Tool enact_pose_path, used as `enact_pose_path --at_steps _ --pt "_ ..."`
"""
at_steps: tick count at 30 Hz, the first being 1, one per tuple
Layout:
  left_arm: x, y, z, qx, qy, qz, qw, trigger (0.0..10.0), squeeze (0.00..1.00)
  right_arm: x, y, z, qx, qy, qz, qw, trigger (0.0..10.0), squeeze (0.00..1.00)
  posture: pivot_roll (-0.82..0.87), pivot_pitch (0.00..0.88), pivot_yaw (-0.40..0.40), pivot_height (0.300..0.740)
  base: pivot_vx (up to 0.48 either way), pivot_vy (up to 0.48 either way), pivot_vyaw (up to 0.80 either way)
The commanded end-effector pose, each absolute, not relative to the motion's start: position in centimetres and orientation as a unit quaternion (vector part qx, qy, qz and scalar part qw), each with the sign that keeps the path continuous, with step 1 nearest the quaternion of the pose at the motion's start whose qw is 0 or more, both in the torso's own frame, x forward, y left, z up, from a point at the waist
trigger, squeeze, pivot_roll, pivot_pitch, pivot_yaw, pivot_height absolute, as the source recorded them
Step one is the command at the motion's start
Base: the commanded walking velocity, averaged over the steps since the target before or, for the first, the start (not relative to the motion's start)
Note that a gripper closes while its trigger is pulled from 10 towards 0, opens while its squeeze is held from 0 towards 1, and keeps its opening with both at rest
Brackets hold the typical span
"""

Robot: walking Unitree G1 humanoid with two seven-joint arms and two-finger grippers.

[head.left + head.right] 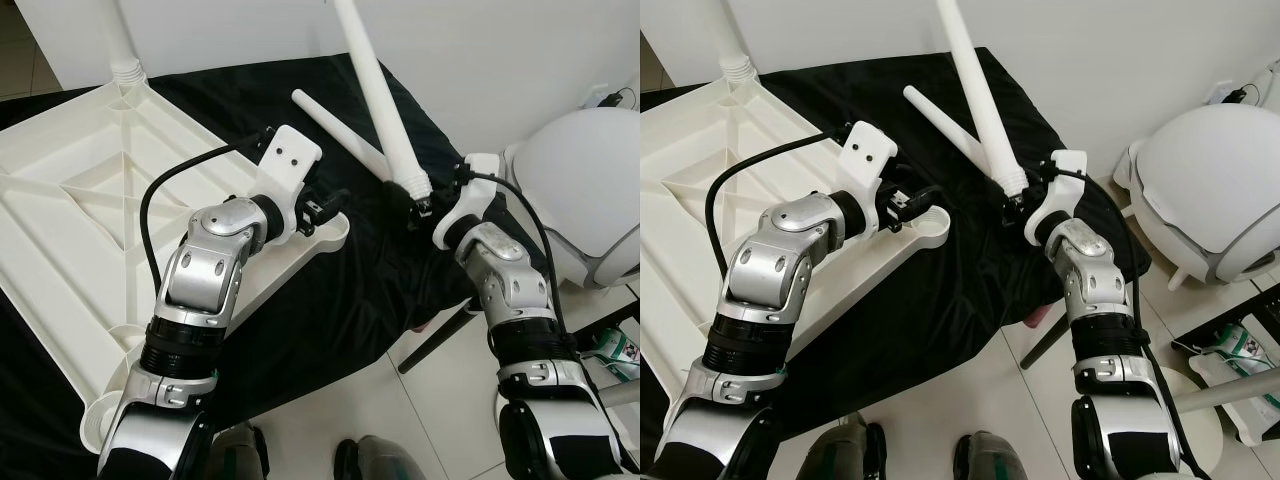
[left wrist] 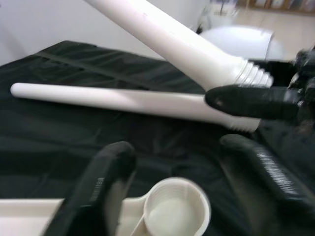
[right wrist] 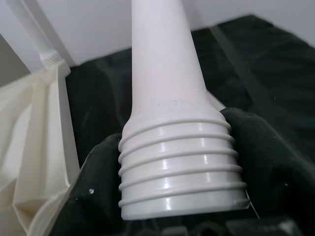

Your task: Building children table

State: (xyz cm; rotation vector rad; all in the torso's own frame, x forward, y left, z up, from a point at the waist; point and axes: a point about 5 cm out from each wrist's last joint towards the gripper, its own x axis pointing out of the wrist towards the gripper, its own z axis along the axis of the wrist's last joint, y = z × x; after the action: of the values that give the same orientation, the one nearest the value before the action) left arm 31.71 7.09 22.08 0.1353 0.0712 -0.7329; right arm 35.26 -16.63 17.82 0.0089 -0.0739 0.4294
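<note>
A white table top (image 1: 70,200) lies upside down on a black cloth (image 1: 350,290). One white leg (image 1: 125,55) stands in its far corner. My left gripper (image 1: 335,205) is open, its fingers (image 2: 98,191) on either side of the round corner socket (image 2: 174,206) nearest the cloth's middle. My right gripper (image 1: 1015,205) is shut on the threaded end (image 3: 182,167) of a second leg (image 1: 375,90), which tilts up and away. A third leg (image 1: 335,125) lies flat on the cloth behind it.
A large white rounded object (image 1: 590,190) stands on the tiled floor at the right, with a packet (image 1: 620,345) beside it. A dark rod (image 1: 440,340) slants out from under the cloth. A white wall (image 1: 500,60) is close behind.
</note>
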Motion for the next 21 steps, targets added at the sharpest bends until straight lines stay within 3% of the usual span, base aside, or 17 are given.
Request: enact_pose_path --at_steps 1,15,16,17,21 --pt "32.6 7.6 22.8 0.039 0.026 -0.306 0.951 10.0 1.0 35.4 -16.6 18.6 0.006 -0.071 0.21 0.975 10.0 0.0 -0.06 0.023 -0.027 0.74 0.0 0.0 0.0" --pt "34.5 7.5 25.9 -0.034 0.0 -0.301 0.953 10.0 1.0 34.1 -14.0 18.7 -0.02 -0.13 0.28 0.951 10.0 0.0 -0.07 0.018 -0.017 0.74 0.0 0.0 0.0" --pt "34.8 7.5 25.9 -0.044 0.008 -0.298 0.954 10.0 0.76 33.7 -13.7 18.7 -0.017 -0.142 0.293 0.945 10.0 0.0 -0.07 0.018 -0.014 0.74 0.0 0.0 0.0" --pt "35.0 7.4 26.0 -0.053 0.015 -0.3 0.952 10.0 0.0 33.3 -13.4 18.8 -0.018 -0.154 0.308 0.939 10.0 0.0 -0.07 0.016 -0.011 0.74 0.0 0.0 0.0" --pt "35.4 7.3 26.3 -0.077 0.027 -0.307 0.948 10.0 0.0 32.8 -13.1 18.8 -0.021 -0.168 0.326 0.93 10.0 0.0 -0.07 0.015 -0.009 0.74 0.0 0.0 0.0"
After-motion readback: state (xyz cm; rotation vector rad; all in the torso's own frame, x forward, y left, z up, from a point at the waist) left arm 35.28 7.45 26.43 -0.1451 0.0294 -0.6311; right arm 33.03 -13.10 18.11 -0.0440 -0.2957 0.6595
